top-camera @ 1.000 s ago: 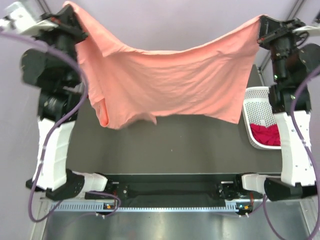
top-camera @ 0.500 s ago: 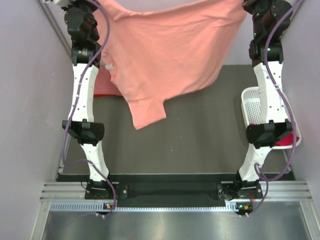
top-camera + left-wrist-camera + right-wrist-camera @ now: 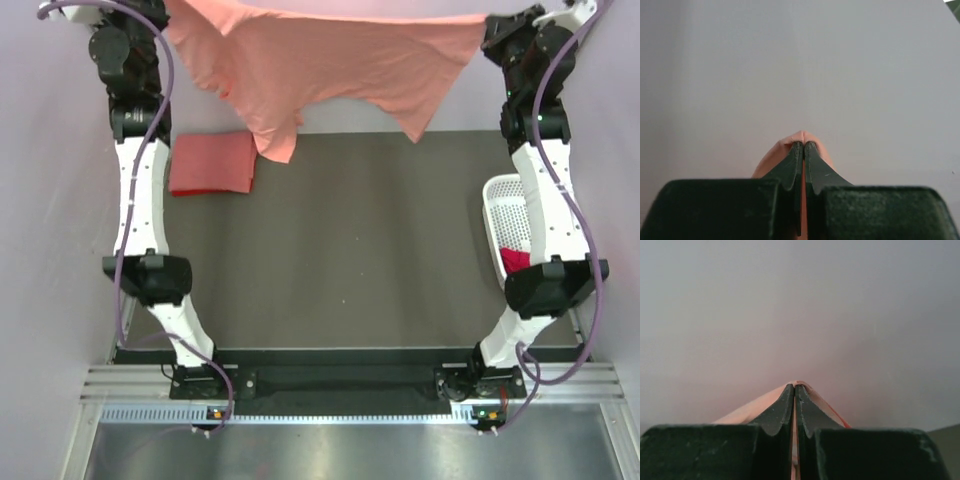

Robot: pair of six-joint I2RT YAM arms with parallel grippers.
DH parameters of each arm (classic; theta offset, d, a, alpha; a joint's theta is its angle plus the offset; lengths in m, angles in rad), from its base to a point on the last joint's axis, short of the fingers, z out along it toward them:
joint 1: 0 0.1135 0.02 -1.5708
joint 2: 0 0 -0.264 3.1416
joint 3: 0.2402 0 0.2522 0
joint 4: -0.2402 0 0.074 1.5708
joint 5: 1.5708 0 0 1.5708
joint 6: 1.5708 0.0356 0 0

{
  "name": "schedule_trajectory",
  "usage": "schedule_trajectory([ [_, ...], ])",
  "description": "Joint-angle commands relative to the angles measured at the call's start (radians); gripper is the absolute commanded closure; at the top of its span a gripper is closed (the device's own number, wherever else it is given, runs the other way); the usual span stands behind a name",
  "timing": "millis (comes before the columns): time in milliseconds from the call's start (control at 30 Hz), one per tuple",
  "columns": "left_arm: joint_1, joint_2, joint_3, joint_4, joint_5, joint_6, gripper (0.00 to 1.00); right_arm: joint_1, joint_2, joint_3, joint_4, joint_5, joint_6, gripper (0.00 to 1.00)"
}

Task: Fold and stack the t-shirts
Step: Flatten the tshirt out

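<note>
Left gripper [image 3: 803,146] and right gripper [image 3: 794,388] each clamp the salmon-pink t-shirt [image 3: 330,60]. Its top edge is cropped. The right arm [image 3: 545,190] half hides the basket [image 3: 497,215].

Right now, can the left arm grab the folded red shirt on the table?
Probably not yet. The left gripper is shut on the salmon-pink shirt, held up in the air with the right gripper. The folded red shirt lies uncovered beside that arm, so it looks reachable once the gripper lets go.
</note>
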Motion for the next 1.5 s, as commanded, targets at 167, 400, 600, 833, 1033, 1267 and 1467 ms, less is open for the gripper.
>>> schedule_trajectory([
  [167, 0.009, -0.663, -0.849, 0.035, 0.11, -0.005, 1.0, -0.019, -0.353, -0.503, -0.118, -0.056, -0.016, 1.0],
  [400, -0.025, -1.058, -1.265, -0.276, 0.048, 0.049, 1.0, -0.019, -0.569, -0.858, -0.167, -0.131, -0.036, 1.0],
  [600, -0.031, -1.218, -1.447, -0.425, 0.065, 0.046, 1.0, -0.019, -0.634, -0.996, -0.193, -0.134, -0.068, 1.0],
  [833, -0.034, -1.247, -1.463, -0.481, 0.1, 0.058, 1.0, -0.017, -0.643, -1.027, -0.192, -0.139, -0.071, 1.0],
  [1033, -0.034, -1.253, -1.47, -0.508, 0.125, 0.063, 1.0, -0.016, -0.658, -1.034, -0.204, -0.127, -0.085, 1.0],
  [1267, -0.043, -1.227, -1.429, -0.505, 0.119, 0.077, 1.0, -0.014, -0.657, -1.018, -0.204, -0.124, -0.086, 1.0],
  [1467, -0.046, -1.207, -1.394, -0.582, 0.164, 0.037, 1.0, 0.021, -0.68, -1.034, -0.256, -0.125, -0.037, 1.0],
])
